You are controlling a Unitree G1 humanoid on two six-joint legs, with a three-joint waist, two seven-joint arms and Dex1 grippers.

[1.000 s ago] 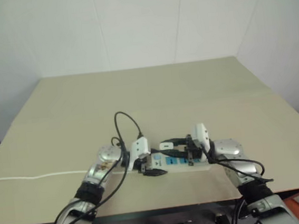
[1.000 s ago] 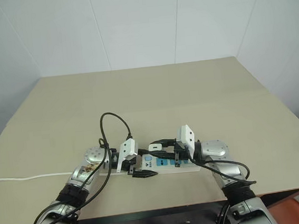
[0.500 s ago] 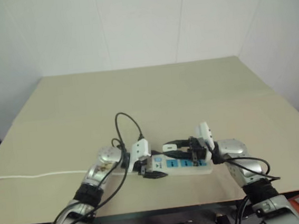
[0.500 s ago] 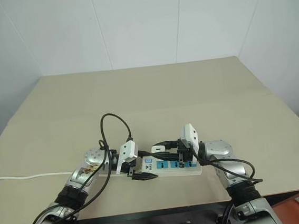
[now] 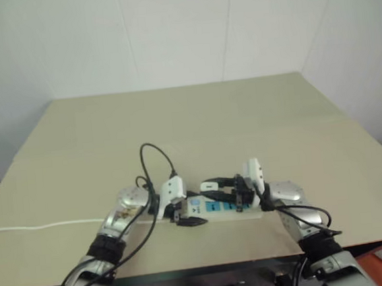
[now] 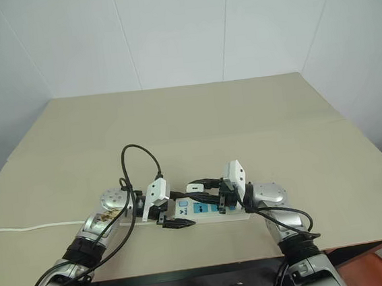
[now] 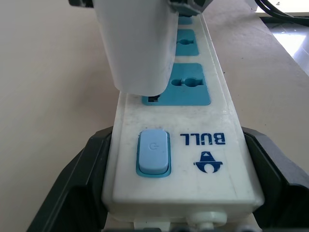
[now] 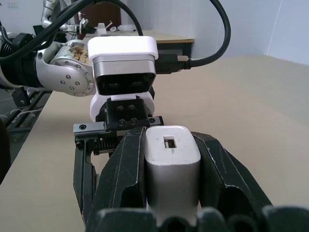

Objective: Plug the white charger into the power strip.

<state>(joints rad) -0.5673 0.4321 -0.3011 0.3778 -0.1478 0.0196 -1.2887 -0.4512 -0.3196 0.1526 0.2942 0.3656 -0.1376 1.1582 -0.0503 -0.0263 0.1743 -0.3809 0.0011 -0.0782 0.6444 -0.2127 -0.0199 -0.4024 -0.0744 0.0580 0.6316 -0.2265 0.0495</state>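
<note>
the long white plastic power strip with blue socket faces [image 7: 178,159] lies on the tan table [image 6: 195,115], its switch end clamped by the left gripper [image 7: 179,193]. the right gripper [image 8: 172,179] pinches the small white boxy charger [image 7: 137,46] over the first socket. prongs look not yet inserted; pressing fully home remains.

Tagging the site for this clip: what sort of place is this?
Probably a lab or test room, not a home. A bare beige table stands against plain white panelled walls, holding just the power strip. The right wrist view shows a desk with clutter in the background.
</note>
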